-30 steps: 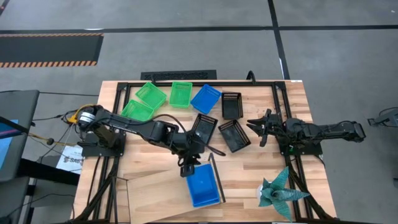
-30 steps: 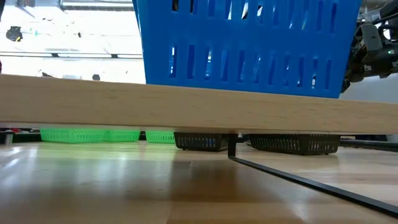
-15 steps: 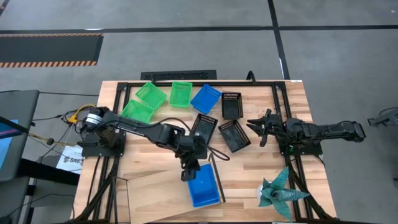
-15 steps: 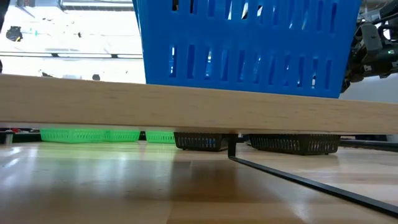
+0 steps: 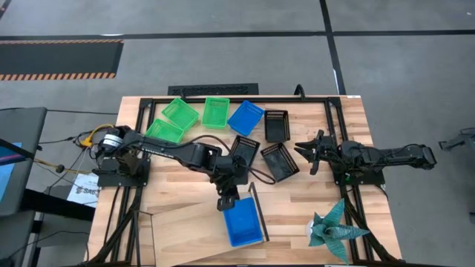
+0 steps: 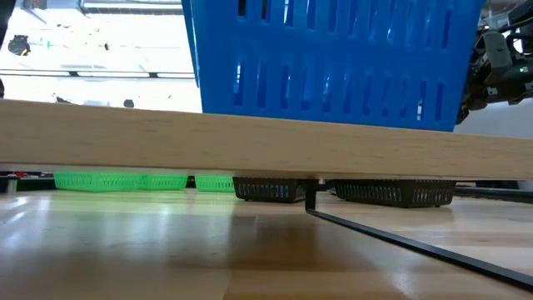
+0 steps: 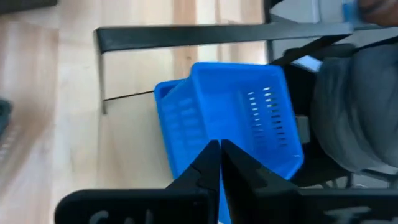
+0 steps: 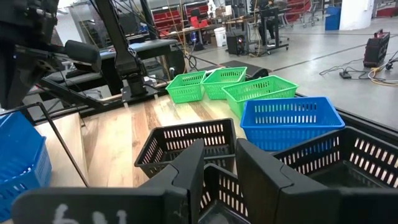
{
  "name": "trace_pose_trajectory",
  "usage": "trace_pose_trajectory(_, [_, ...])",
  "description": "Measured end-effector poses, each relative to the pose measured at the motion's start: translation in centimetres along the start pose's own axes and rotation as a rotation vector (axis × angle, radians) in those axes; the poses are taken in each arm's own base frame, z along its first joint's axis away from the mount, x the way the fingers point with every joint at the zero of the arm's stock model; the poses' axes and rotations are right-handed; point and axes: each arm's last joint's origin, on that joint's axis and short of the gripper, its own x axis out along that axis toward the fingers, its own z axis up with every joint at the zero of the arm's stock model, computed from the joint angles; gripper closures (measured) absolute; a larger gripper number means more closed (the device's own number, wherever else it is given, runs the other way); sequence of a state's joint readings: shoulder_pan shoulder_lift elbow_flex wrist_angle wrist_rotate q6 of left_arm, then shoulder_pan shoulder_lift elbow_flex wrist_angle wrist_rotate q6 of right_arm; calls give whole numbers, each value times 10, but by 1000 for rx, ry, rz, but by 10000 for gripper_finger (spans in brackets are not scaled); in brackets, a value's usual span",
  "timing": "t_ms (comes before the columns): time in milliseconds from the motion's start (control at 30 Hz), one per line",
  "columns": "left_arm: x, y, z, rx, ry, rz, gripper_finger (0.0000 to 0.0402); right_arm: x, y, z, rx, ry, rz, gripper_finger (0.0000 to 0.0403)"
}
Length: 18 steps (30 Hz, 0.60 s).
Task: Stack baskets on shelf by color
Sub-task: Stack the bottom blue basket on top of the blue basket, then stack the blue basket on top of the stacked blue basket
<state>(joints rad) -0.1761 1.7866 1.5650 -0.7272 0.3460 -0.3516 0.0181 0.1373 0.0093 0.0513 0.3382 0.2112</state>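
High view: left gripper (image 5: 228,202) sits at the rim of the blue basket stack (image 5: 243,221) on the shelf (image 5: 189,227), beside the black upright (image 5: 257,211); in the left wrist view its fingers (image 7: 209,163) are pressed together over that rim, though I cannot tell whether plastic is pinched between them. Right gripper (image 5: 308,152) waits with jaws slightly parted, nothing between them, just beside two black baskets (image 5: 280,161); one more blue basket (image 5: 246,117) and three green baskets (image 5: 180,113) lie beyond
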Motion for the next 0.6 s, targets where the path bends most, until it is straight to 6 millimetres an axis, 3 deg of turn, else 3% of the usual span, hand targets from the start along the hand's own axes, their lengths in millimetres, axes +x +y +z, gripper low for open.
trace_pose_trajectory(367, [1, -2, 2, 51, -14, -38, 401, 0, 0, 0, 0, 0, 0, 285])
trace_pose_trajectory(600, [31, 10, 0, 25, 66, -57, 401, 0, 0, 0, 0, 0, 0, 285])
